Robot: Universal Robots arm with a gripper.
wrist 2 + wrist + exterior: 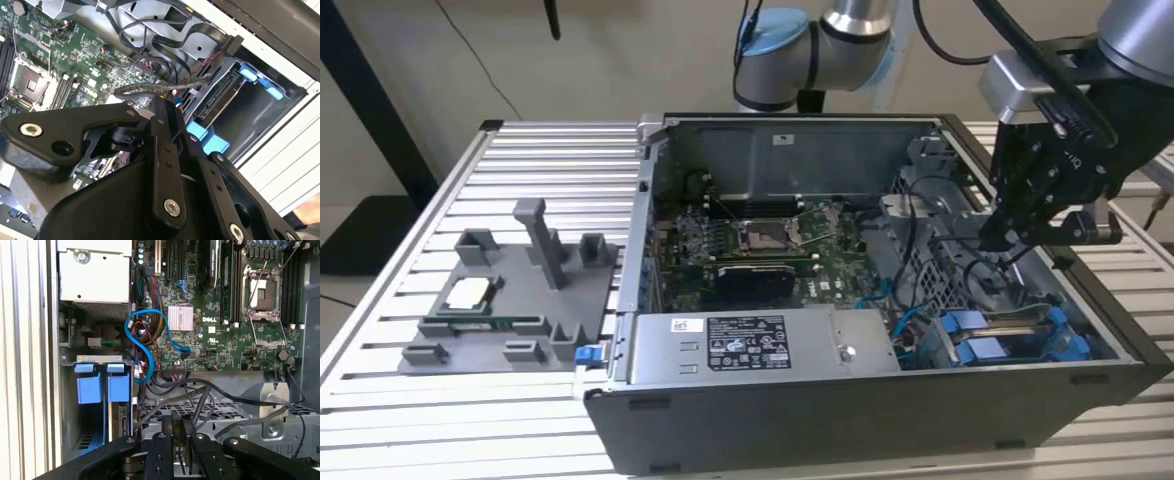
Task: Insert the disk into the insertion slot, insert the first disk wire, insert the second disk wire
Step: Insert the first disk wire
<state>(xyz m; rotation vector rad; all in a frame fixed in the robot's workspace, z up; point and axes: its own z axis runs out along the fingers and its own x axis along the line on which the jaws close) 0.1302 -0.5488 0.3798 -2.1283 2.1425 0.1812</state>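
Observation:
The disk [1014, 335], in its bright blue carrier, sits inside the insertion slot [1074, 335] at the case's near corner on the exterior view's right. In both wrist views its edge [220, 100] [121, 422] shows between the blue tabs. My gripper [1001, 242] hangs over the drive cage, a little behind the disk. Its fingers [165, 440] stand close together, shut on a dark flat disk wire [150, 90] that curves off from the tips [200, 395]. The wire's far end is loose above the cage.
The open computer case lies on a slatted table [534, 160]. Inside are the motherboard [761, 245], a grey labelled power-supply box [761, 345], a blue cable loop [145, 340] and several black cables. A grey fixture tray [507, 300] stands at the exterior view's left.

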